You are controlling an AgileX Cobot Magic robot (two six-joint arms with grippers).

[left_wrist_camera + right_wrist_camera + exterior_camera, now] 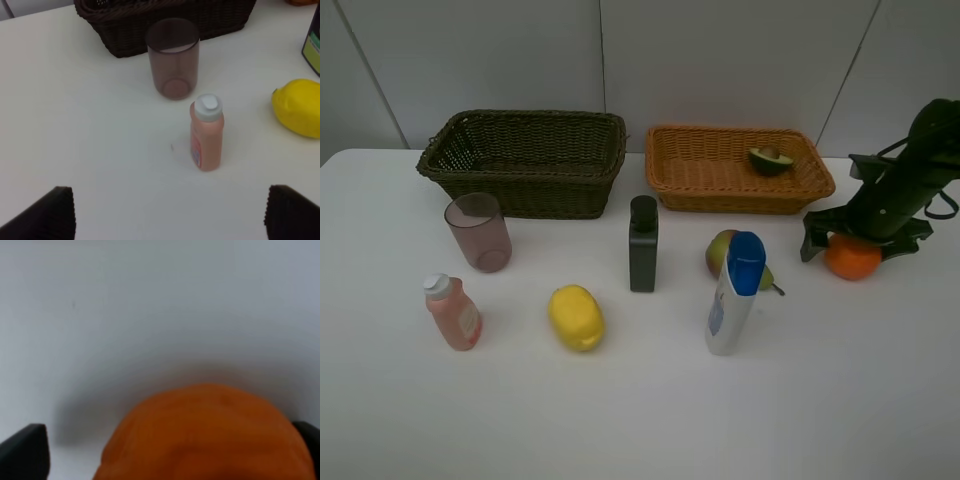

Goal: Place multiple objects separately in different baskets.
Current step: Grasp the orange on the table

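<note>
The right gripper (861,241) sits at the right edge of the high view, lowered over the orange (853,259). Its jaws are spread wide, one on each side of the fruit, and not clamped on it. The wrist view shows the orange filling the gap between them, but whether either finger touches the peel I cannot tell.

The left gripper (170,220) is equally wide open and empty, hovering over bare table (640,430) near the pink bottle (452,312) at lower left.

Up and left of the orange, the light orange basket (740,198) already holds the avocado half (771,160). The dark basket (520,186) at upper left looks empty.

On the table stand or lie:
- the pink cup (478,232)
- the lemon (576,317)
- the dark green bottle (643,243)
- the pear (720,250)
- the white blue-capped bottle (734,295)

The step in hand appears to be picking up the orange. Next the jaws should close firmly on the round fruit, lift it straight up, then carry it over the basket rim.
</note>
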